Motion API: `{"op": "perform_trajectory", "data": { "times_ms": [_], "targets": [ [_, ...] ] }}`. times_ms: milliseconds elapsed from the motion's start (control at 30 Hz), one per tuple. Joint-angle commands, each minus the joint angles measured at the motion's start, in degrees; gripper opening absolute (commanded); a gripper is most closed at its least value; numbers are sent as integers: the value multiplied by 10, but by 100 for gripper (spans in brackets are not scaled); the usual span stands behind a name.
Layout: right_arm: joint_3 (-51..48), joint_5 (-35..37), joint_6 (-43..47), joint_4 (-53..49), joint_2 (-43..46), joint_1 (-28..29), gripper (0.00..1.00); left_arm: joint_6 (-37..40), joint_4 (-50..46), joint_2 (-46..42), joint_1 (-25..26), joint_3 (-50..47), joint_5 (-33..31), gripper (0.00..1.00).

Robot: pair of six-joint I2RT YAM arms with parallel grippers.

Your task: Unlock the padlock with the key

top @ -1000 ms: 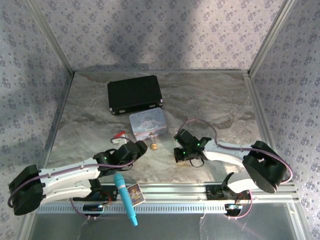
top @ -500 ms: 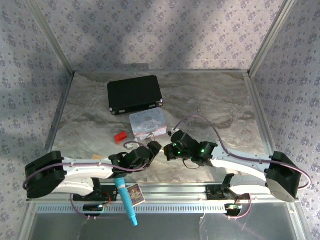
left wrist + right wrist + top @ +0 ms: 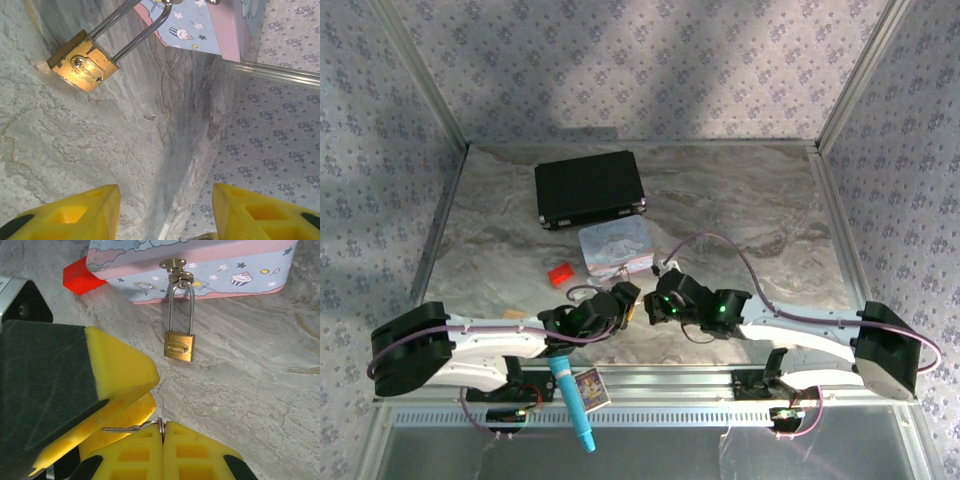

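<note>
So compared to a second ago both arms have scooted in on the padlock, which hangs off the pastel tin and lies on the table, with the right gripper pinched tight on the key and the left gripper gaping around nothing, just short of the lock.

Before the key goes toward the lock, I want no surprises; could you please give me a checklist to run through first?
1. Grip: right gripper shut on key: ok.
2. Target: padlock hangs from tin clasp, shackle closed: ok.
3. Steadying: left gripper on padlock: not ok, fingers open, short of it.
4. Aim: key tip toward padlock: not ok, points sideways.
5. Keyhole position: cannot tell.
</note>
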State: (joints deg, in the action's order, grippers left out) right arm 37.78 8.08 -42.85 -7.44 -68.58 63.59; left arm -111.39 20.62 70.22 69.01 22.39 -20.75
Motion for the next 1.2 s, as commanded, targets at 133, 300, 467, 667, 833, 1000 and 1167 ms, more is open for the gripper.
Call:
{"op": "perform_trajectory", "data": {
  "times_ms": [133,300,467,667,833,1000,1167],
  "targets": [
    [24,60,12,-3,-28,27,0,-14,16,-8,3,12,15,56],
    [37,92,19,-11,-40,52,0,-22,0,-18,3,8,9,44],
    [26,103,9,0,-36,55,0,-24,-2,-21,3,5,16,49],
    [-8,144,-29,63,-35,63,0,-62,43,-1,5,1,38,91],
    [-13,178,-20,100,-38,79,0,-79,101,20,5,4,59,91],
    [-16,192,-16,96,-33,99,0,-85,96,12,5,-1,48,81],
    [-38,186,-6,110,-16,110,0,-91,90,4,2,-14,35,62]
  ]
}}
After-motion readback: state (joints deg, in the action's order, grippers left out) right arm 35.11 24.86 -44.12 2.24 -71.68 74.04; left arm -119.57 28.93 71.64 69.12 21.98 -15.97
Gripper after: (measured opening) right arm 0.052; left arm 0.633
